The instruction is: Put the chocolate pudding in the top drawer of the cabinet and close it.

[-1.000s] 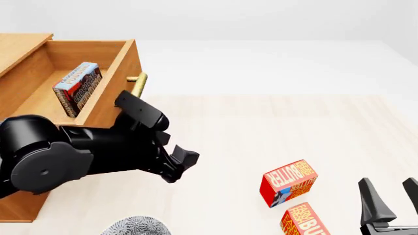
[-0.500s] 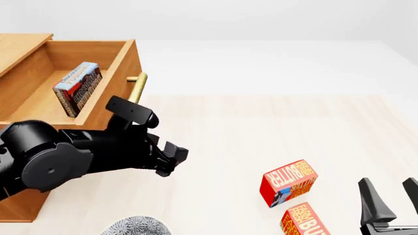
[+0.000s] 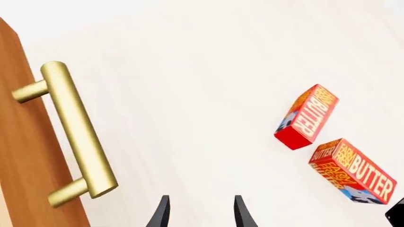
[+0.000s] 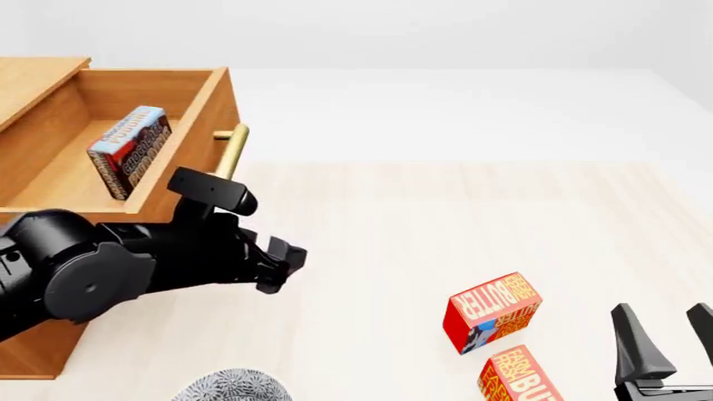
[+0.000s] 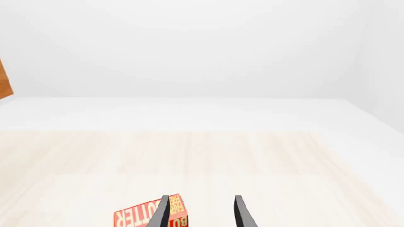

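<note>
Left gripper (image 4: 279,266) jaws are seen parted and empty, just off the brass handle (image 3: 77,135); right gripper (image 4: 669,338) likewise parted, idle. The chocolate pudding (image 4: 129,150) is noted lying inside the open top drawer (image 4: 189,163). The drawer is judged rigid, probably light-sliding; pushing on the front is advised.

The chocolate pudding (image 4: 129,151) stands inside the open top drawer (image 4: 184,171); the left gripper (image 4: 276,263) hovers below its brass handle (image 4: 232,153), holding nothing.
</note>
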Available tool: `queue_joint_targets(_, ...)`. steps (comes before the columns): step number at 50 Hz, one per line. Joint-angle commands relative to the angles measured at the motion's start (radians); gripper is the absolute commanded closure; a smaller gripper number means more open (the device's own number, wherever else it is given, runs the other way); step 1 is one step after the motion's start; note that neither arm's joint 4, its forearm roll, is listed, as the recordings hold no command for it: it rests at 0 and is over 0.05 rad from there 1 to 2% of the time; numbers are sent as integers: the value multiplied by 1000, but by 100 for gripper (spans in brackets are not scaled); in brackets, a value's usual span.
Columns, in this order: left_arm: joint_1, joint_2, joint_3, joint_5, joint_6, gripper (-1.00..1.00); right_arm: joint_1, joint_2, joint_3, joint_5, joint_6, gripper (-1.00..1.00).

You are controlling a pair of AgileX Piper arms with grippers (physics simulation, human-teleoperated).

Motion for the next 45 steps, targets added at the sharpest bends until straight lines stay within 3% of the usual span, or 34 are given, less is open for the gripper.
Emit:
queue_joint_targets(1,32,12,12,-16,1,-100,0,0,0,0,1,-100)
queue_joint_targets(16,52,-6,2,0,0,-100,0,0,0,0,0,-100)
queue_joint_targets(17,26,3,-4,-2,-39,-100,0,0,0,0,0,-100)
queue_joint_targets(19,53,-8,0,1,-3,-100,0,0,0,0,0,-100)
queue_joint_targets(45,103,-43,57,-26,-32,-100,0,0,0,0,0,-100)
